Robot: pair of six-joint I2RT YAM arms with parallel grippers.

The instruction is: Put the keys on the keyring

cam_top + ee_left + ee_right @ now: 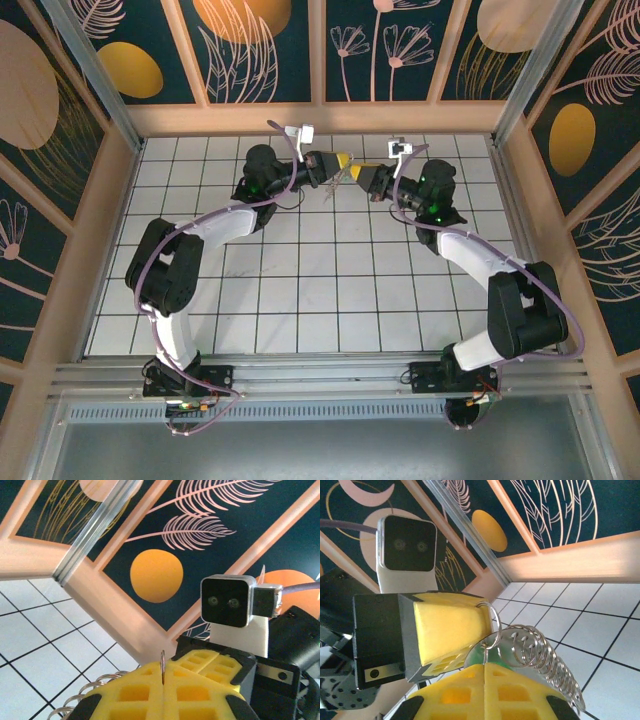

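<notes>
Top: left gripper [333, 165] and right gripper [362, 177] meet tip to tip over the far table [300, 290].

Left wrist: left gripper's yellow waffle fingers [135, 695] clenched on keyring [163, 666], a thin wire loop, edge-on and upright.

Right wrist: right gripper clamps keyring. Shiny coil [545, 655] trails right.

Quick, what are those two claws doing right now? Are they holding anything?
Left gripper: closed, pinching a thin metal ring.
Right gripper: closed, apparently on that ring too.
</notes>
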